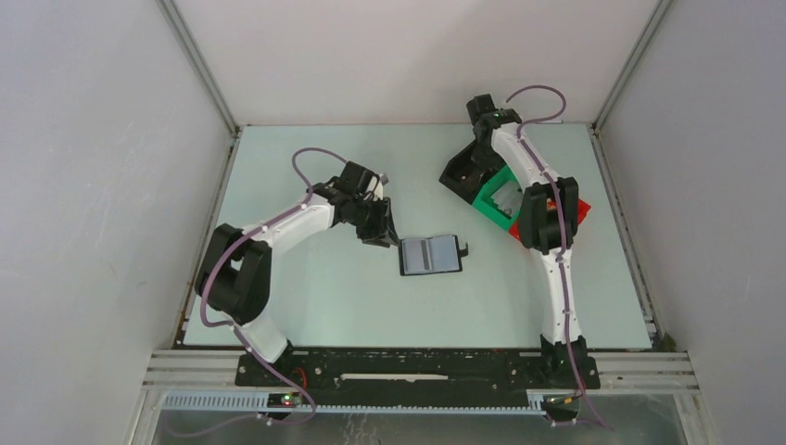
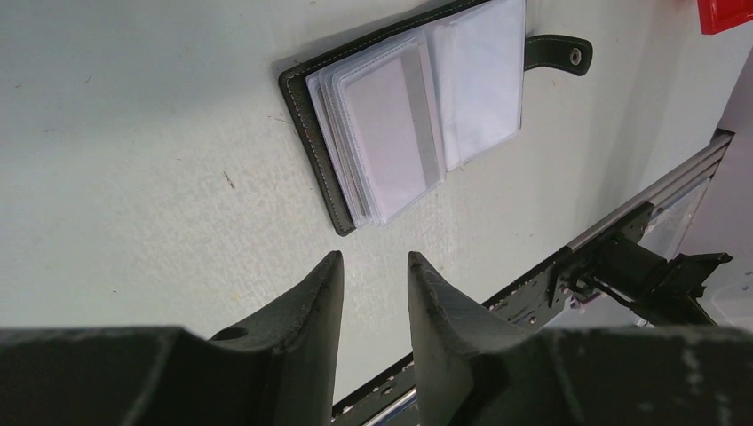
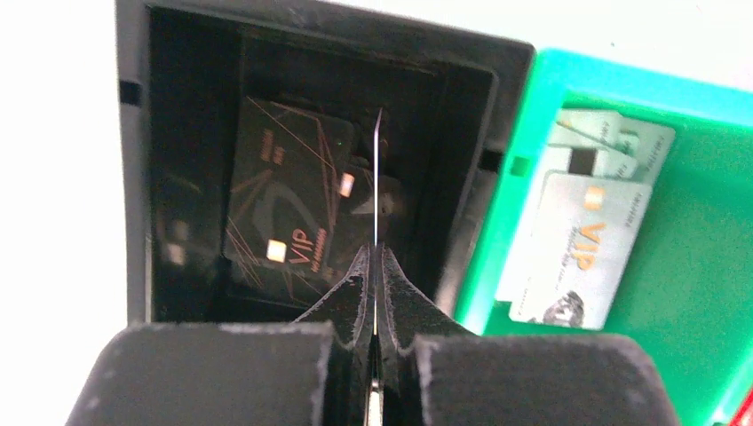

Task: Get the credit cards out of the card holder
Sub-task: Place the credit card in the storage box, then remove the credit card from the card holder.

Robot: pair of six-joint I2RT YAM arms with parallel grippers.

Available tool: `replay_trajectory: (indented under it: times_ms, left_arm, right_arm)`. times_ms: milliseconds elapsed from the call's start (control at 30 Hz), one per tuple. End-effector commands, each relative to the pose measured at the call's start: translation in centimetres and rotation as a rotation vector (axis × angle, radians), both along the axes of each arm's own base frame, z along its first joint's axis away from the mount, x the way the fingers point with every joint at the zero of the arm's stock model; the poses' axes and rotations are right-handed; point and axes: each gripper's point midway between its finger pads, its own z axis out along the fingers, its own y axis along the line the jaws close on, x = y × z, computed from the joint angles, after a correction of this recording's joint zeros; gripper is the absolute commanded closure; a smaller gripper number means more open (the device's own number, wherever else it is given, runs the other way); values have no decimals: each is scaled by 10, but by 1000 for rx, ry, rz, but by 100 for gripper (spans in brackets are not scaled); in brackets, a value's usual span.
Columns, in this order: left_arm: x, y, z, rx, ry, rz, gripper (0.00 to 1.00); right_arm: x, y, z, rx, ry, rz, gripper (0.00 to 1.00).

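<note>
**Two arms, two different duties**

My right pincer [image 3: 374, 253] is pressed together on a thin card [image 3: 377, 177]. I hold it upright, edge toward the camera, above the black bin [image 3: 320, 49]. I think it stands vertical so that it can drop straight between the walls onto the dark cards [image 3: 284, 204] lying there. The green bin [image 3: 710, 293] beside it holds pale silver cards [image 3: 586, 240], so the sorting seems to go by colour, but this is only my judgement.

My left pincer [image 2: 373, 259] has its jaws partly apart with nothing between them. It hovers just beside the card holder [image 2: 315, 142], which lies open and flat on the table [image 2: 133, 177], with its closure tab [image 2: 558, 51] on the far edge. Several credit cards [image 2: 391, 124] sit in the clear sleeves of the half nearer to my fingers, fanned a little past the leather edge. That overhang gives a place to pinch, and I judge this is why I hover low at this side. The task is not finished.
</note>
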Motion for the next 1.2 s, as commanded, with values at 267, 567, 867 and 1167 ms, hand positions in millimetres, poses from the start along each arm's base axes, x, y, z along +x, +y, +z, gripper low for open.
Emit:
replay_trajectory:
  times_ms: [267,567,867,1167]
  left_arm:
    - [-3,3,18,-13,-58,-20,62]
    - [-3,-5,23,-26,-71,-30,62]
    - [4,-21,28,-92,-84,1,62]
    - [3,-41,6,-120,-5,12,62]
  right_arm:
    - [37,41,28,138,-136,103,51]
    - [14,59,98,260,-278,223,56]
    - [-107,93,102,432,-310,571,63]
    - [-206,132,22,454,-90,693,77]
